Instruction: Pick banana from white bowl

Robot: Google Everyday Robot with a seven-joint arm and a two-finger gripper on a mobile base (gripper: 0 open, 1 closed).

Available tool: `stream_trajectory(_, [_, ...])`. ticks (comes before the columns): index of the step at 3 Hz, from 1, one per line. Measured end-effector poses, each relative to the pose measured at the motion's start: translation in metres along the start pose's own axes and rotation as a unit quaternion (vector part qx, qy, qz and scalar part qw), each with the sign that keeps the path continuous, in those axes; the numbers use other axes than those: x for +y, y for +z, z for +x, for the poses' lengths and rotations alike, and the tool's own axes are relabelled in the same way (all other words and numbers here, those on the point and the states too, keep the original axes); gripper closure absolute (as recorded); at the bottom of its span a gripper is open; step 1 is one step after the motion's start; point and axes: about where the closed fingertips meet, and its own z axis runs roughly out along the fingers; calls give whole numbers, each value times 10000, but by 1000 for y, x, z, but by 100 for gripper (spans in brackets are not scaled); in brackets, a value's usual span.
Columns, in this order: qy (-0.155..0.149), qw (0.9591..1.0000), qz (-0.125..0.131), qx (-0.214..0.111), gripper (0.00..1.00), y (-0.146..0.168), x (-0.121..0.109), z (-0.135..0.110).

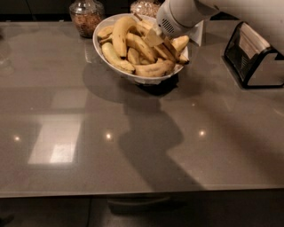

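bananas (122, 37) in bowl (146, 80), far table (133, 150) centre; pincer (153, 39) among them; jar (85, 17) behind-left, holder (253, 57) right.

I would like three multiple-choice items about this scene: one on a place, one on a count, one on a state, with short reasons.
1. The tool is: A. over the white bowl, among the bananas; B. far left of it; C. out of view.
2. Glass jars behind the bowl: A. one; B. two; C. four.
3. The bowl is: A. empty; B. overturned; C. heaped with bananas.
Answers: 1 A, the arm ends at the fruit; 2 B, two brown-filled jars show beyond the rim; 3 C, bananas rise above the rim.
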Motion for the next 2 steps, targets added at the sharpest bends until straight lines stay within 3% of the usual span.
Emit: stream_trajectory(2, [-55,9997,-217,75,100,-42,3,-6])
